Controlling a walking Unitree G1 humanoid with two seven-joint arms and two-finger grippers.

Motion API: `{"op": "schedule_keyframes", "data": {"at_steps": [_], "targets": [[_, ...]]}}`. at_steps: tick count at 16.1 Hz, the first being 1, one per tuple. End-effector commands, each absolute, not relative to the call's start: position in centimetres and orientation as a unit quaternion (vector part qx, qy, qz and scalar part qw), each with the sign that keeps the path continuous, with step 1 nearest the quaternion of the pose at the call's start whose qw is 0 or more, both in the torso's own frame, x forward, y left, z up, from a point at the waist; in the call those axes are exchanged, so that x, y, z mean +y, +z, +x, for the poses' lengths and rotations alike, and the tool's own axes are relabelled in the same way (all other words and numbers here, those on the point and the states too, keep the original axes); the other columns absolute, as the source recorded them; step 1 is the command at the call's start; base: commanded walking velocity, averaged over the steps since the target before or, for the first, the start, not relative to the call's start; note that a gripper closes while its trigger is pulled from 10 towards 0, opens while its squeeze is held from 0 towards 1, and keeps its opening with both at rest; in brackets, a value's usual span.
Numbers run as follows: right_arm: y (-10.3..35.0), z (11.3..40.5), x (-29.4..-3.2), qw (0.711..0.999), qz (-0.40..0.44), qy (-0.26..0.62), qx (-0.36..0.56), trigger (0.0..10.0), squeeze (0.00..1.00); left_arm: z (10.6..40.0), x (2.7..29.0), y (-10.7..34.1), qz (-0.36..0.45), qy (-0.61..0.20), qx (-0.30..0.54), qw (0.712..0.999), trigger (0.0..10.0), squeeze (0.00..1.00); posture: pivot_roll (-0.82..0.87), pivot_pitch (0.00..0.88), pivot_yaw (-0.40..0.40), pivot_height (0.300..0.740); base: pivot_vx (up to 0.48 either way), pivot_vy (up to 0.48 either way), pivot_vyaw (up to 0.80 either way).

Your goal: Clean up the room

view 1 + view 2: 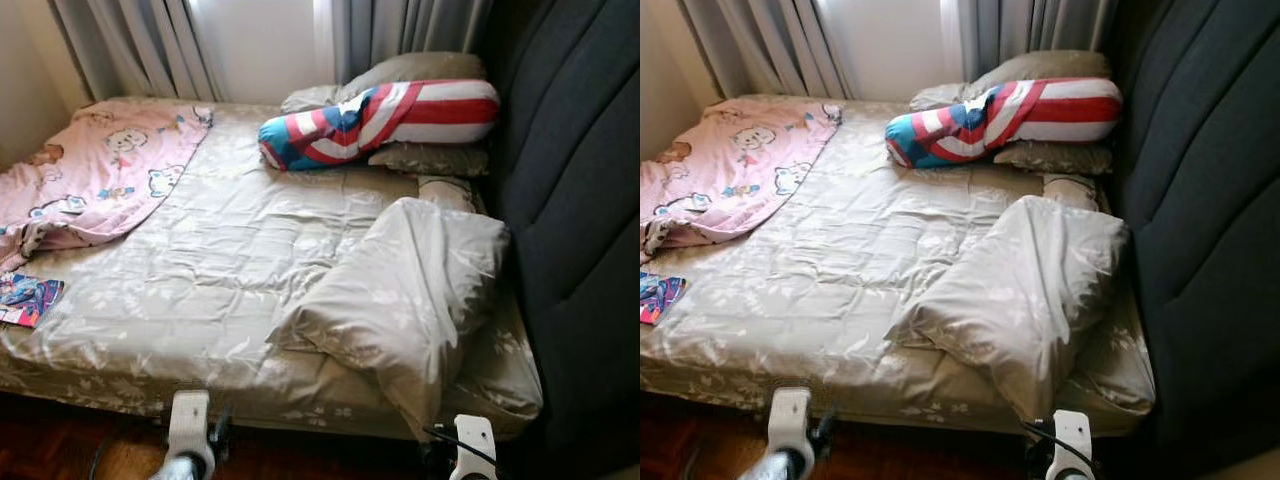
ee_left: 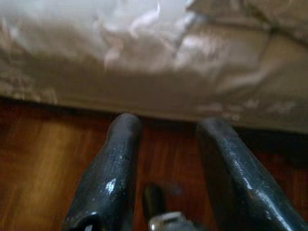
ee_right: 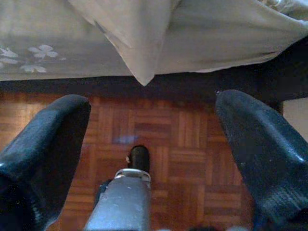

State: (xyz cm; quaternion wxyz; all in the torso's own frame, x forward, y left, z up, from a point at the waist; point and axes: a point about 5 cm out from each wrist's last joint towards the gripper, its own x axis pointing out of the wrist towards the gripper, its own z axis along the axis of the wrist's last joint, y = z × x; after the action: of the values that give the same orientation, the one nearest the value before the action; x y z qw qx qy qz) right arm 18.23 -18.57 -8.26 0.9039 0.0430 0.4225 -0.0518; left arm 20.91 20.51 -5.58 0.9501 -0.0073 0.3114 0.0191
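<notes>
A bed with a beige leaf-print sheet lies before me. A crumpled beige pillow lies at its near right corner. A pink cartoon blanket spreads over the far left side. A red, white and blue striped bolster rests on grey pillows by the dark headboard. A colourful book lies at the left edge. My left gripper is open, low beside the mattress front over the wooden floor. My right gripper is open below the pillow's hanging corner.
Grey curtains and a bright window stand behind the bed. A wall closes the left side. Parquet floor runs under the bed's front edge. The tall padded headboard fills the right.
</notes>
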Motion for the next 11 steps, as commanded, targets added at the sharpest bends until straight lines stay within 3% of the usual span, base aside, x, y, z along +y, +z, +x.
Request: {"op": "schedule_keyframes", "data": {"at_steps": [1, 3, 10, 11], "targets": [[-8.3, 18.1, -18.6, 0.902, 0.047, -0.057, 0.425, 10.0, 0.0, 19.5, 20.8, -6.7, 0.002, 0.026, 0.358, 0.933, 10.0, 0.0, 0.0, 0.023, -0.019, 0.74, 0.0, 0.0, 0.0], [-8.0, 18.6, -18.6, 0.91, 0.045, -0.059, 0.408, 10.0, 0.0, 18.9, 20.7, -7.1, 0.003, 0.026, 0.37, 0.929, 10.0, 0.0, 0.0, 0.031, -0.019, 0.74, 0.0, 0.0, 0.0], [-0.2, 27.8, -19.6, 0.985, 0.037, -0.059, 0.157, 10.0, 0.0, 17.3, 21.2, -7.8, -0.007, 0.032, 0.382, 0.924, 10.0, 0.0, -0.01, 0.038, -0.027, 0.74, 0.0, 0.0, 0.0], [0.3, 28.1, -19.6, 0.988, 0.035, -0.058, 0.14, 10.0, 0.0, 17.3, 21.3, -7.8, -0.008, 0.036, 0.381, 0.924, 10.0, 0.0, -0.01, 0.036, -0.031, 0.74, 0.0, 0.0, 0.0]]}}
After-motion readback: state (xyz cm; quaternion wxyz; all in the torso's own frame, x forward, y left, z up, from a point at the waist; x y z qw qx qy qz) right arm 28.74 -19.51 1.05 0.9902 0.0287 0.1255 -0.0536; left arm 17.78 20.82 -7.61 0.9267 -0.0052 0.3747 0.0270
